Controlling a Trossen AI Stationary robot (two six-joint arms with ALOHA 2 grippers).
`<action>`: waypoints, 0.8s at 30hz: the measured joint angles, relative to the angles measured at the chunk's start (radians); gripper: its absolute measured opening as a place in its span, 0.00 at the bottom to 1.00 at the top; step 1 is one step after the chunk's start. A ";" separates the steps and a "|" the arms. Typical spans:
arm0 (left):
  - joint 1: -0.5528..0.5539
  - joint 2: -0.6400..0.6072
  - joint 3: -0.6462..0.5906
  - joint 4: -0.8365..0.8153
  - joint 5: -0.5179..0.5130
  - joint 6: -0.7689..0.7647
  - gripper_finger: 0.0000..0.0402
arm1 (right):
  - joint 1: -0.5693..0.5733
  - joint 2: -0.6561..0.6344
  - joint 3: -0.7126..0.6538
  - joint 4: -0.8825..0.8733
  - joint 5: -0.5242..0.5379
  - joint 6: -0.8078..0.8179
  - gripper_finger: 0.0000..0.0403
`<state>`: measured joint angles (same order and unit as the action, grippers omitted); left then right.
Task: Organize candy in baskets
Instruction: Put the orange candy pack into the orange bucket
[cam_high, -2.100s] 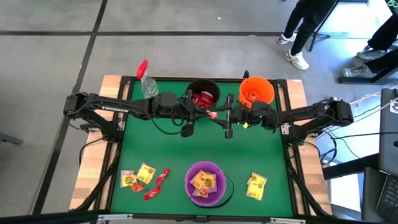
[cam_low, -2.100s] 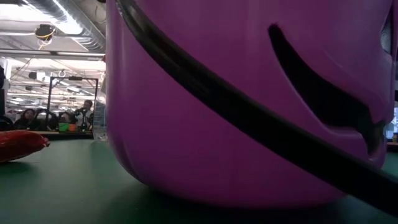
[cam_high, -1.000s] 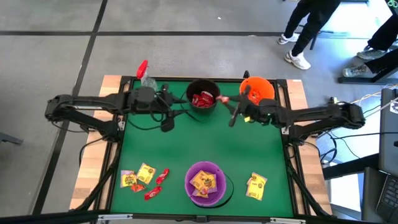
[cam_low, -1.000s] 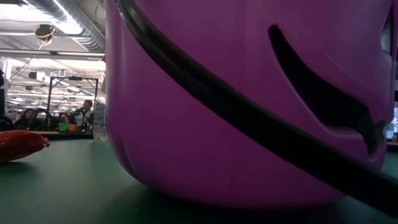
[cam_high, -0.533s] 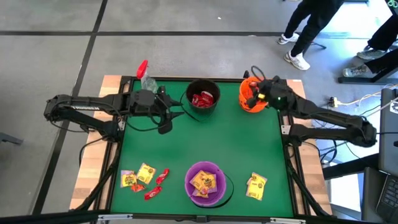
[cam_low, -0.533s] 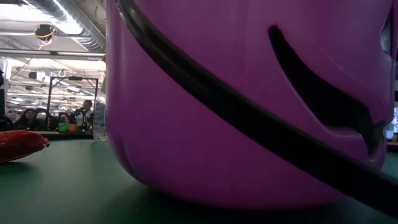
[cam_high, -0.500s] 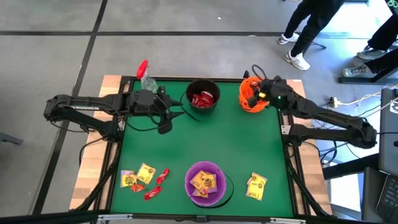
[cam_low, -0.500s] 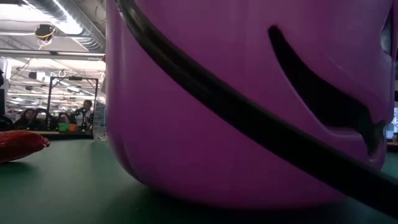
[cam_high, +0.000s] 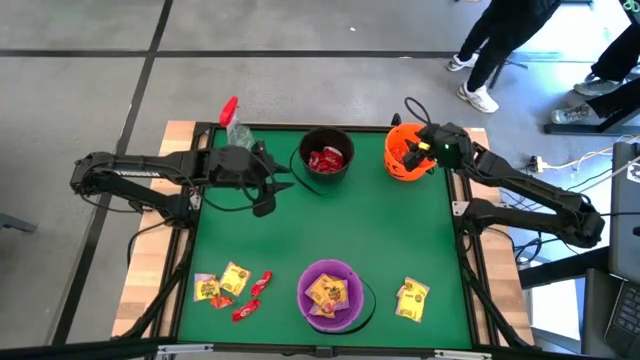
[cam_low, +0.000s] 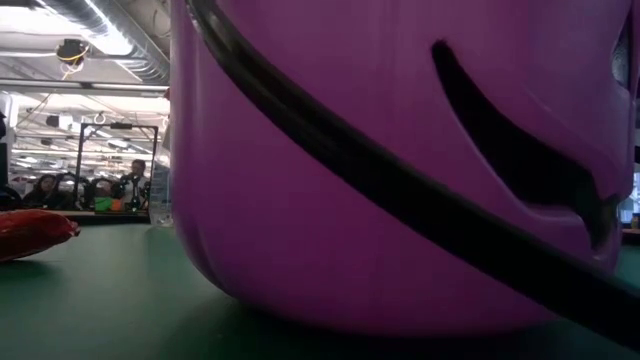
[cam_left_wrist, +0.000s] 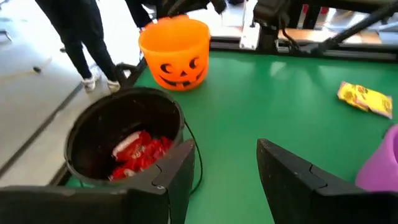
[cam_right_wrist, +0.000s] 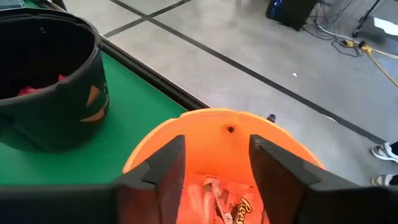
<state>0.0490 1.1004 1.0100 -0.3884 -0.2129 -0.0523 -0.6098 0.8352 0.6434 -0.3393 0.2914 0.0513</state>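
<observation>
Three baskets stand on the green table. The black basket (cam_high: 307, 166) at the far middle holds red candy (cam_high: 327, 158). The orange basket (cam_high: 400, 170) at the far right holds orange candy (cam_right_wrist: 217, 199). The purple basket (cam_high: 305, 300) near the front holds yellow candy (cam_high: 328, 290). Loose candy lies at the near left (cam_high: 232, 282) and near right (cam_high: 412, 298). My left gripper (cam_high: 272, 190) hangs open just left of the black basket (cam_left_wrist: 124, 134). My right gripper (cam_high: 415, 150) is open above the orange basket (cam_right_wrist: 211, 115), with nothing between its fingers.
A clear spray bottle with a red trigger (cam_high: 235, 125) stands at the far left corner. In the low view the purple basket (cam_low: 400, 150) fills most of the picture, with a red packet (cam_low: 35, 232) to its left. People stand on the floor beyond the table's far right (cam_high: 490, 50).
My right gripper has swung from the gap between the black and orange baskets toward the table's far right and now hangs over the orange basket.
</observation>
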 joint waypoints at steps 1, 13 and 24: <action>0.000 0.000 0.000 -0.017 0.012 -0.006 0.40 | 0.000 0.000 0.000 0.000 0.003 -0.002 0.47; -0.190 0.000 0.000 -0.577 0.217 -0.317 0.40 | 0.000 0.000 0.000 0.068 -0.156 -0.007 0.53; -0.671 0.082 -0.068 -0.484 0.175 -0.712 0.40 | 0.001 0.000 0.000 0.126 -0.217 -0.006 0.52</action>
<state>-0.6222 1.1825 0.9423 -0.8727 -0.0381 -0.7640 -0.6090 0.8352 0.6437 -0.2130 0.0743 0.0456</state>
